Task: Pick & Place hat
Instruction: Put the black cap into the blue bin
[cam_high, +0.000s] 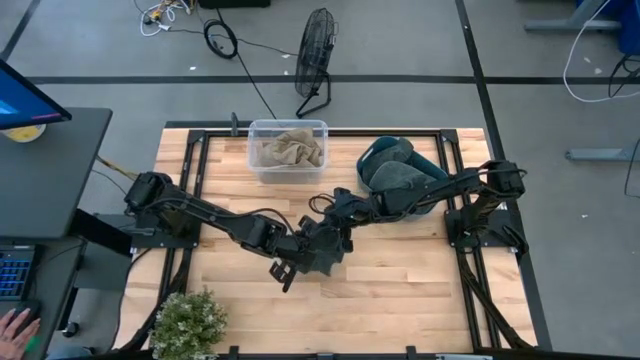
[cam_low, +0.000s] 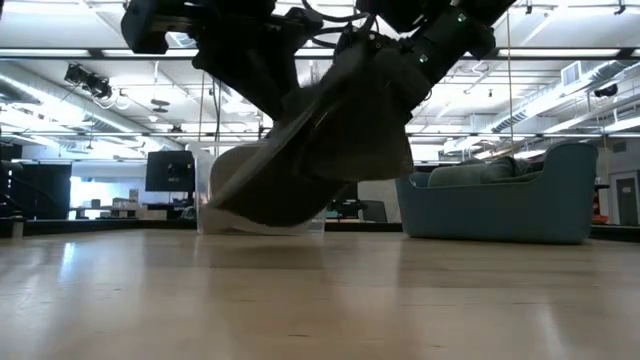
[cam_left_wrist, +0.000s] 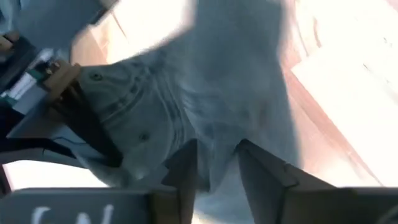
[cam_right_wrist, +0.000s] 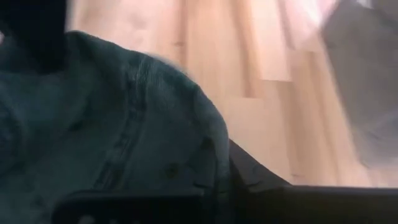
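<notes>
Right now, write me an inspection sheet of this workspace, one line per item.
Surface: wooden table, bare in the middle.
Job's things: dark hat held off the table by the right gripper; teal bin with grey fabric in it, at the far right.
Clutter: clear container holding tan cloth, far centre; potted plant at the near left edge.
Grippers: left gripper fingers opening, letting go of the hat; right gripper gripping it.
Cables: loose cables on the floor beyond the table.
Surroundings: floor fan behind the table; desk and a person's hand at the left.
</notes>
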